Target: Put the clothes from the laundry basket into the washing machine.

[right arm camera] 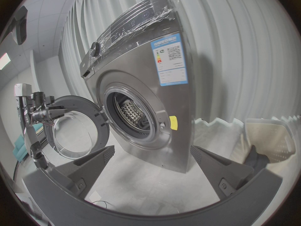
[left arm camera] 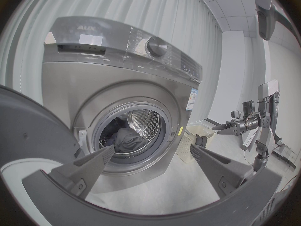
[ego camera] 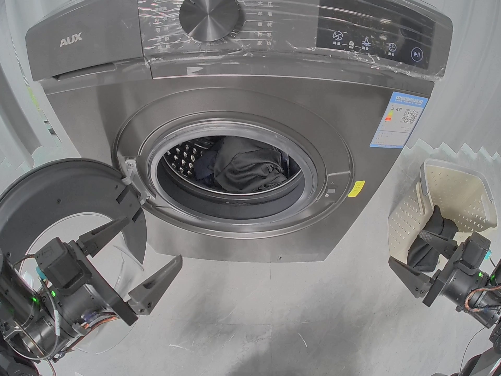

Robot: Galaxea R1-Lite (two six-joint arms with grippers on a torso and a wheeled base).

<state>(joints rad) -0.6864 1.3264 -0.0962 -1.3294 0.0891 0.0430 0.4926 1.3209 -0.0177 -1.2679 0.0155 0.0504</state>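
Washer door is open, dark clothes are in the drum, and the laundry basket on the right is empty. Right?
Not quite: the laundry basket is not empty. The head view shows a dark garment hanging over its front rim. The door is open and dark clothes do lie in the drum.

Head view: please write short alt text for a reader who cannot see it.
A grey washing machine stands with its door swung open and dark clothes in the drum. To its right, a pale laundry basket holds a dark garment draped over its rim. The left pincer and right pincer are open and empty.
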